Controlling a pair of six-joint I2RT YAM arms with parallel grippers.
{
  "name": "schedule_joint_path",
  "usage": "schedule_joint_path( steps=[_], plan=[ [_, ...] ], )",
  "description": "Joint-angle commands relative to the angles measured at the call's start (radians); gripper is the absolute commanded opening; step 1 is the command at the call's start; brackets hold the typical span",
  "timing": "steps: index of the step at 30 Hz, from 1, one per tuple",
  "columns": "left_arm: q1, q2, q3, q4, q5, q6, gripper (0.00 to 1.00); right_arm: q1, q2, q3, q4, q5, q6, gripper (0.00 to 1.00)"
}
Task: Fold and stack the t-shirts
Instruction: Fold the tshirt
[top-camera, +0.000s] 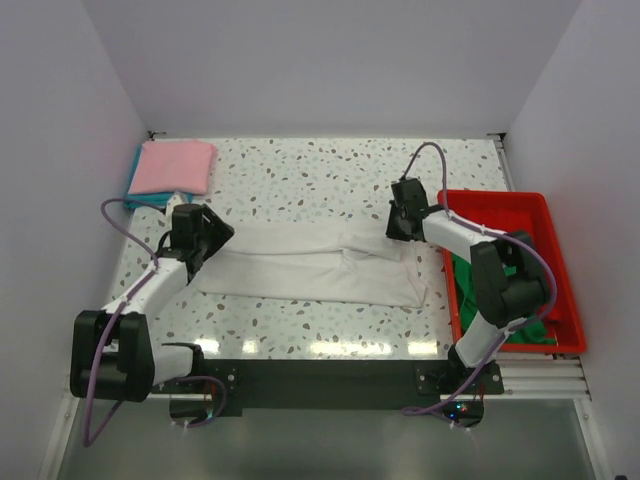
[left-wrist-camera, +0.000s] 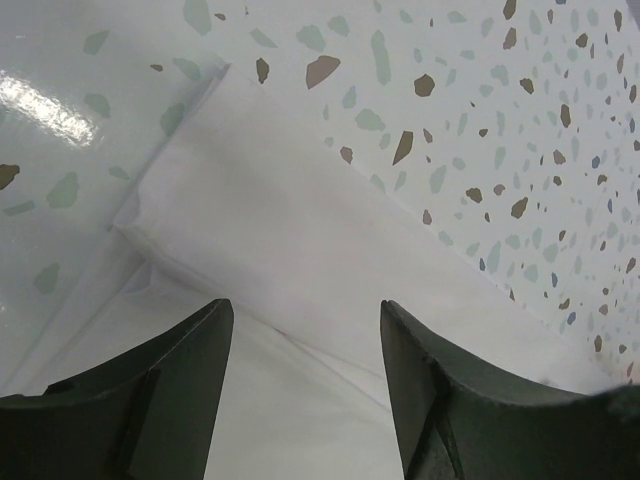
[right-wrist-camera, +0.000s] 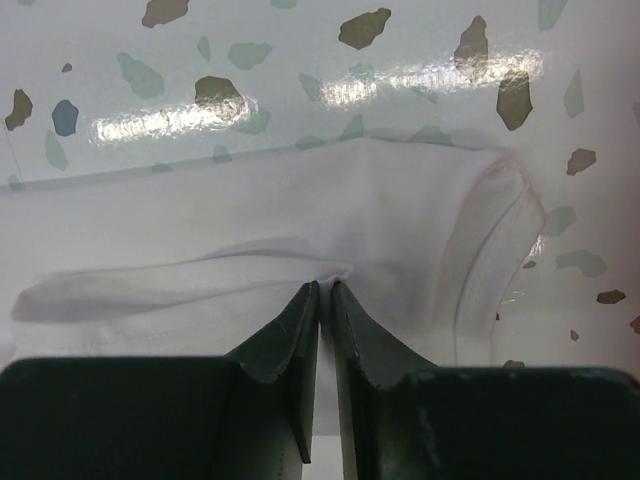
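Two arm bases sit at the near edge of a speckled table (top-camera: 300, 170). Across its middle lies the white t-shirt (top-camera: 310, 265), folded into a long strip between the arms. At the right stands a red tray (top-camera: 565, 280) with the green t-shirt (top-camera: 530, 332) crumpled inside. At the far left corner the pink t-shirt (top-camera: 175, 165) rests folded on the teal t-shirt (top-camera: 135, 192).

The left gripper (left-wrist-camera: 305, 320) hovers over the strip's left end, jaws wide, holding nothing. The right gripper (right-wrist-camera: 325, 290) is at the right end, its jaws nearly together, pinching a thin ridge of white cloth.

Likely risks: so shallow a pinch may slip, or take only the top layer, letting the fold fall open. If the right end rises while the left is ungripped, the strip may drag askew.
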Motion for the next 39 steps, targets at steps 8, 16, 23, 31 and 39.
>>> schedule_joint_path(
  steps=[8, 16, 23, 31, 39],
  plan=[
    [-0.067, 0.001, 0.024, 0.068, 0.038, 0.030, 0.65, 0.001, -0.127, -0.068, 0.107, -0.101, 0.044, 0.00],
    [-0.171, 0.092, 0.074, 0.105, 0.041, 0.044, 0.65, 0.013, -0.277, -0.171, 0.167, -0.191, 0.065, 0.00],
    [-0.258, 0.191, 0.148, 0.121, 0.042, 0.059, 0.65, 0.033, -0.366, -0.287, 0.205, -0.239, 0.070, 0.00],
    [-0.340, 0.339, 0.275, 0.117, 0.051, 0.104, 0.65, 0.056, -0.454, -0.432, 0.258, -0.288, 0.094, 0.00],
    [-0.410, 0.486, 0.432, 0.086, 0.059, 0.174, 0.65, 0.061, -0.489, -0.519, 0.291, -0.296, 0.099, 0.00]
  ],
)
